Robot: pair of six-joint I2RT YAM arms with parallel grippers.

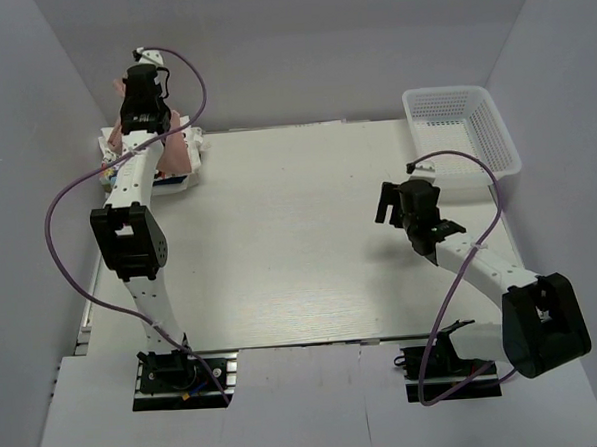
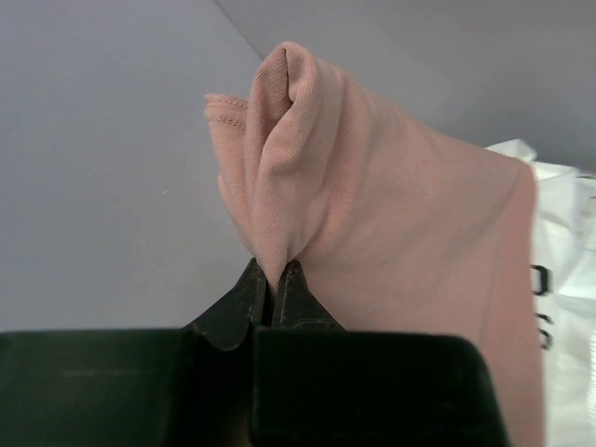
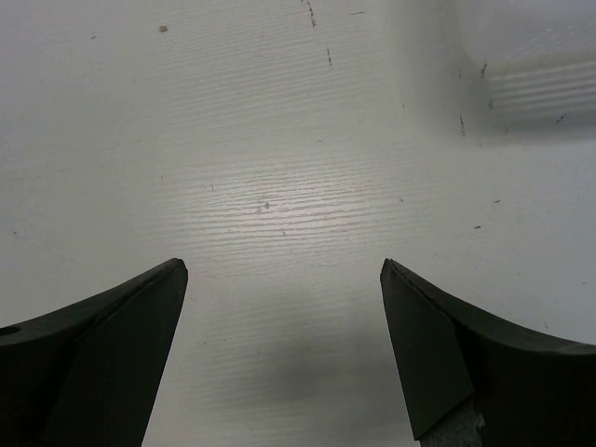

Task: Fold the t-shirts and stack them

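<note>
The pink t-shirt (image 2: 391, 242) is fine-knit matt cloth, the table (image 3: 279, 140) finely grained matt white, the basket (image 1: 502, 143) plastic mesh.

Open middle, crowded far corners
The table (image 1: 299, 233) lies bare through its middle and beneath the wide-spread right end effector (image 3: 282, 267). The mesh basket (image 1: 464, 135) fills the far right corner. The left arm (image 1: 129, 232), the lifted pink t-shirt (image 2: 391, 233) and the white t-shirt (image 2: 559, 233) crowd the far left, close to the wall (image 1: 299, 43).

The t-shirts (image 1: 182, 154) are at the far left corner of the desk (image 1: 300, 253). The basket (image 1: 501, 138) sits at the far right corner, well apart from them.
</note>
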